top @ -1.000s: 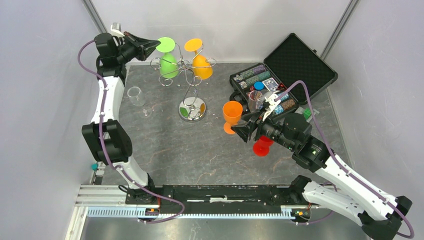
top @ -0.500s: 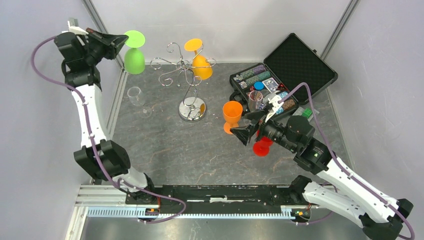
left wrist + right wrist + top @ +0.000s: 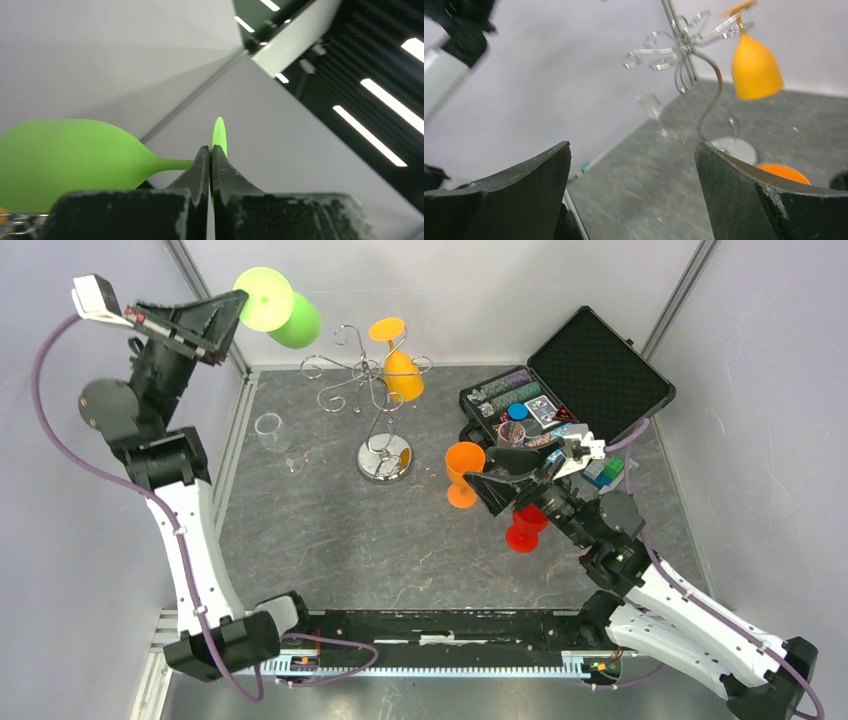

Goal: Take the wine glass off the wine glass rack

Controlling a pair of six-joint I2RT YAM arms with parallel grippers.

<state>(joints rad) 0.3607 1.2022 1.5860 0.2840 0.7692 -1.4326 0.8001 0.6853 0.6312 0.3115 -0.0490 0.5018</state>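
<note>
The chrome wine glass rack (image 3: 378, 390) stands at the back middle of the table on its round base; it also shows in the right wrist view (image 3: 684, 50). An orange wine glass (image 3: 400, 368) hangs upside down from one arm, also seen in the right wrist view (image 3: 754, 65). My left gripper (image 3: 236, 302) is raised high at the back left, shut on the foot of a green wine glass (image 3: 282, 312), clear of the rack. In the left wrist view the fingers pinch the green foot (image 3: 218, 135), the bowl (image 3: 65, 160) to the left. My right gripper (image 3: 490, 480) is open and empty.
An orange glass (image 3: 463, 470) stands upright right of the rack base, and a red glass (image 3: 522, 530) sits under my right arm. A clear glass (image 3: 270, 432) stands at the left. An open black case (image 3: 575, 380) of poker chips lies at the back right. Walls enclose the table.
My left gripper has pulled the green glass off the rack, swung it left and lifted it high. My right gripper has risen and tilted a little.
</note>
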